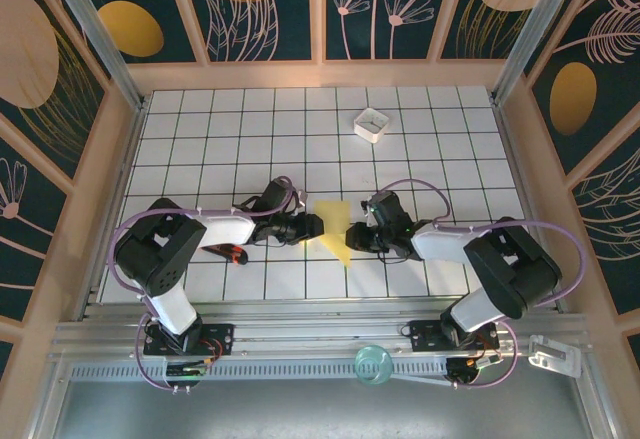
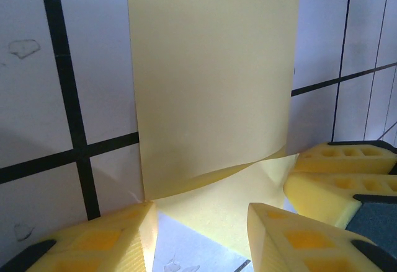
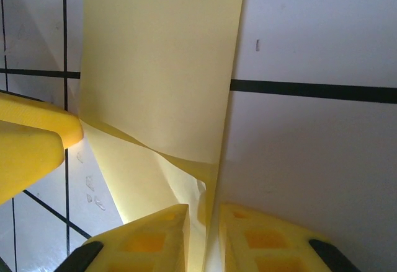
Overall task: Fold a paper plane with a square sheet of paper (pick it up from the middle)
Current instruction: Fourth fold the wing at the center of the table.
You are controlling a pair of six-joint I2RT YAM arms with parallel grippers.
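Right fingers (image 3: 146, 247) close on the lifted flap of the thin yellow paper sheet (image 3: 161, 61), likely to crease it; left fingers (image 2: 304, 238), half-open astride it, probably steady it.

Light: was bright and even over the white gridded tabletop (image 1: 250, 129).
Shadow: fell soft, grey, beside the thin yellow paper sheet (image 3: 161, 67).

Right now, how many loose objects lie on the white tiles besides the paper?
2: a white box far right of centre, a small red-black item by the left arm. Arms may hide more.
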